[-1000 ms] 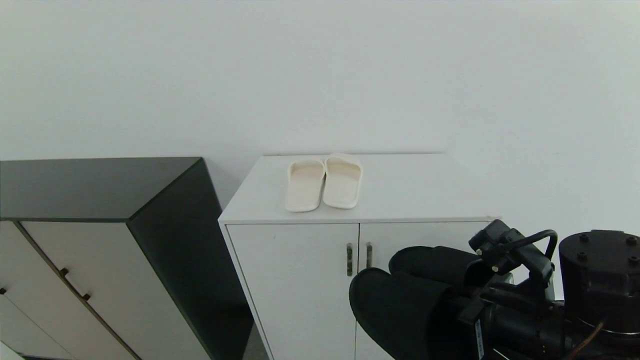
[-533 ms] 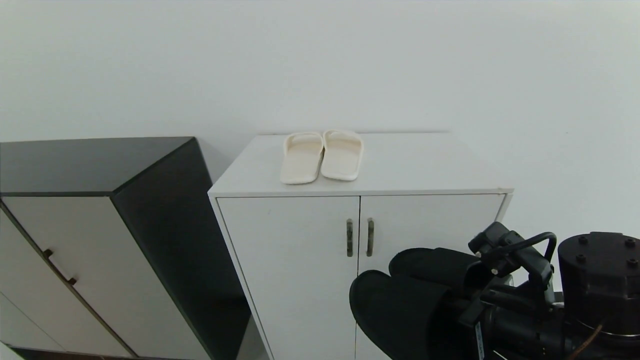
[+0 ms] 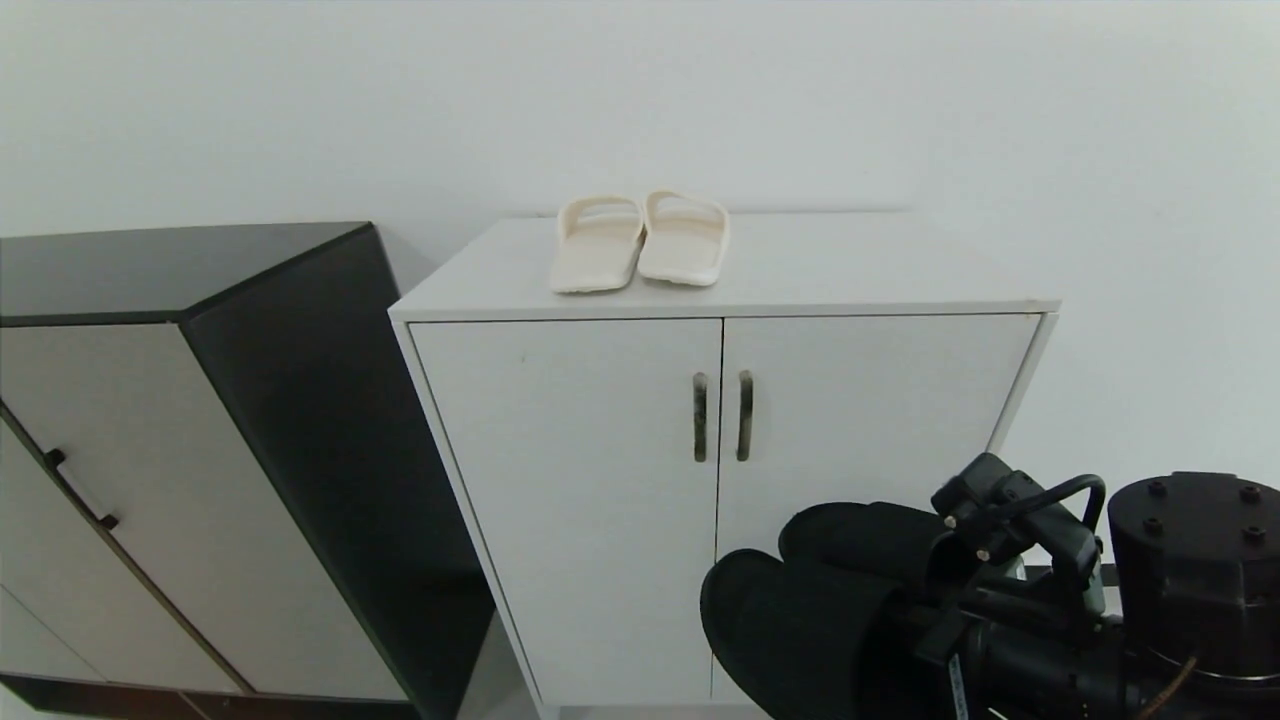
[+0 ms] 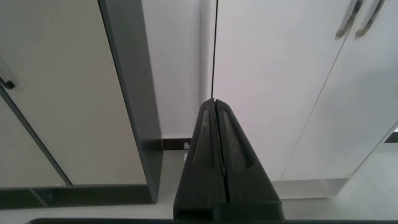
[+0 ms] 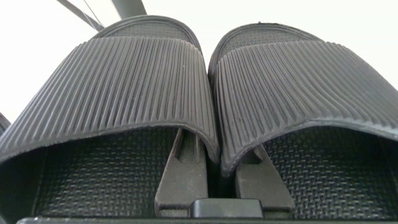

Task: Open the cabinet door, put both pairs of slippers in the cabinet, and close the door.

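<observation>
Dark cabinet (image 3: 300,420): one, at the far left; black top and side, pale fronts with small dark pulls.
Left gripper (image 4: 214,104): black fingers pressed together with nothing between them, tips aimed at the gap between the dark cabinet and the white cabinet.
White cabinet (image 3: 850,265): one, against the wall just beside the dark cabinet; plain white, flat top.
Doors: two, left door (image 3: 560,480) and right door (image 3: 870,400), both closed and meeting at the middle.
Handles: two, slim dark vertical bars, left handle (image 3: 700,417) and right handle (image 3: 745,416), one on each side of the middle seam.
Cream slippers (image 3: 640,240): one pair, two slides, smooth with a broad strap; side by side and touching on the cabinet top, left of its middle, heels near the front edge.
Black slippers (image 3: 830,590): one pair, two slides with ribbed straps and textured footbeds; held in the air side by side, low in front of the right door, toes toward the cabinet.
Right gripper (image 5: 219,165): fingers under the straps, clamped on the adjoining inner sides of the black slippers.
</observation>
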